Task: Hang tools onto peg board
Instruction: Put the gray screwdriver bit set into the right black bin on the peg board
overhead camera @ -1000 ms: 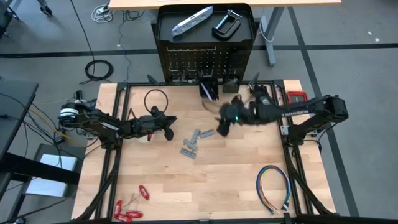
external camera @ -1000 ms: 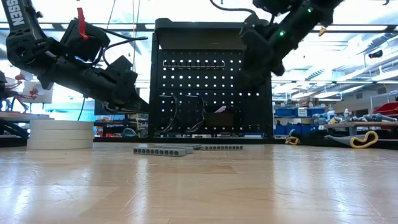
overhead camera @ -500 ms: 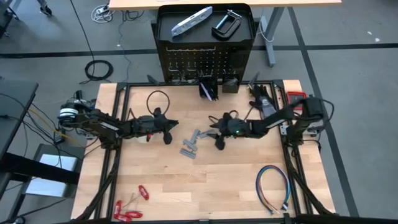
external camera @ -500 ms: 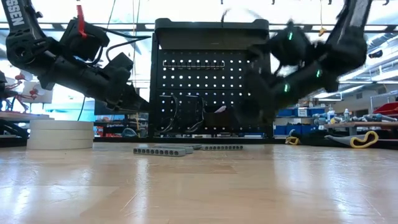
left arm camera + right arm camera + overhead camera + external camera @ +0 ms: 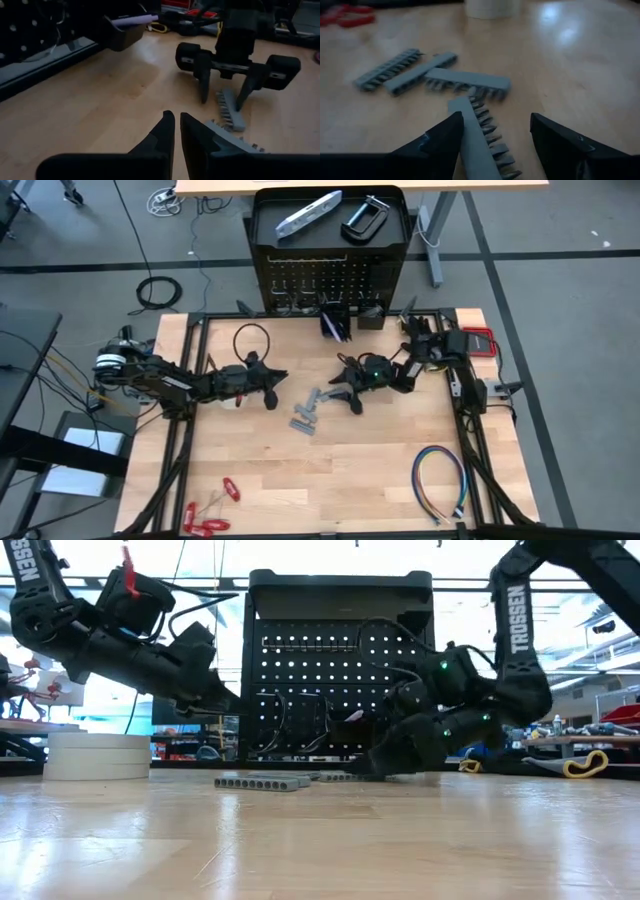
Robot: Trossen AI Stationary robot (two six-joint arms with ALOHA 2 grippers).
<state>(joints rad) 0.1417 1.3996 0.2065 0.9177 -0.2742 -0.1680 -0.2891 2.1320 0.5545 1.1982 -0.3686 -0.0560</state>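
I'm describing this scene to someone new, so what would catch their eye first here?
Probably the right arm's tool, down at mid-table with its jaws spread either side of one of the grey metal pieces. Behind it, at the table's far edge, stands the tall black peg board, with a silver bar and a black clamp lying on its top tray. The left arm's tool waits shut to the left of the grey pieces.

Right tool (image 5: 348, 397) low, fingers spread; left tool (image 5: 272, 386) closed.
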